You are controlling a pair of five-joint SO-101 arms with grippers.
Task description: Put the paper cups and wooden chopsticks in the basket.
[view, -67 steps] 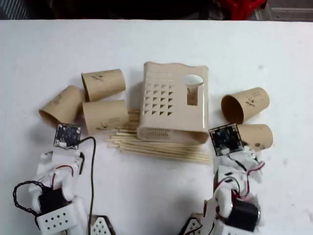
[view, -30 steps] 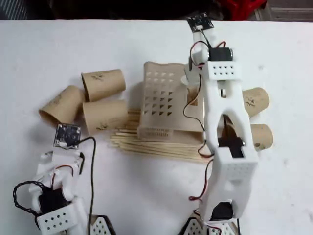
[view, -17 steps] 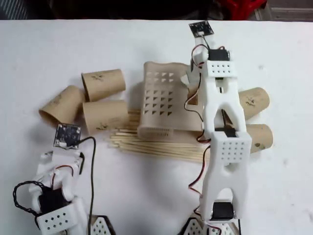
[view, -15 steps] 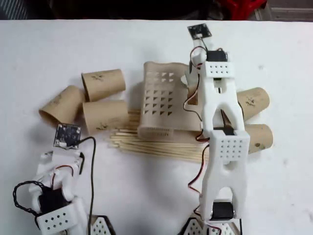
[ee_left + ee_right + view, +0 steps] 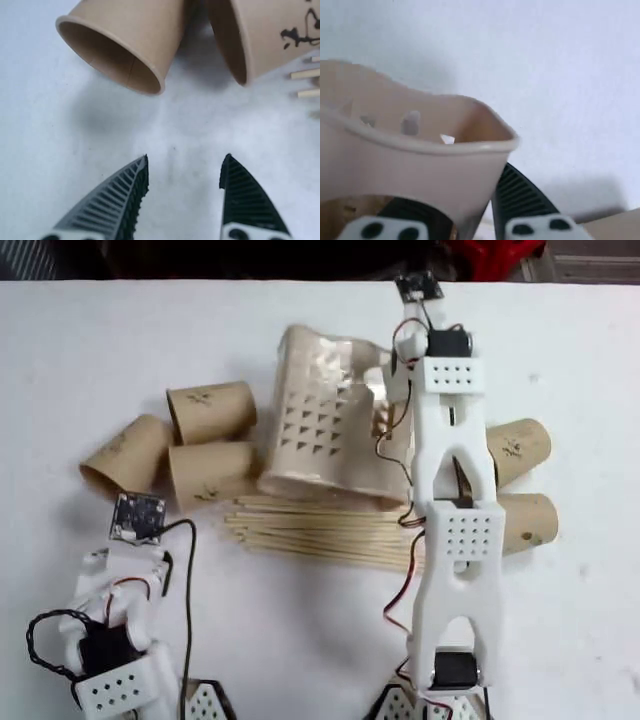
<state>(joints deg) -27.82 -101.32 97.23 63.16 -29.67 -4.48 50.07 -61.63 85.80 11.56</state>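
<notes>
From above, my right arm (image 5: 455, 540) lies stretched across the table (image 5: 100, 340) to the far side of the basket (image 5: 320, 420), which sits tilted. The wooden chopsticks (image 5: 320, 530) lie heaped just beside its near edge. The paper cups (image 5: 213, 412) lie on their sides, three to its left and two to its right.

At my left wrist, my left gripper (image 5: 185, 162) is spread wide over bare table, near two cup mouths.

At my right wrist, my right gripper (image 5: 470, 210) is clenched on the basket's wall, one finger inside and one outside.
</notes>
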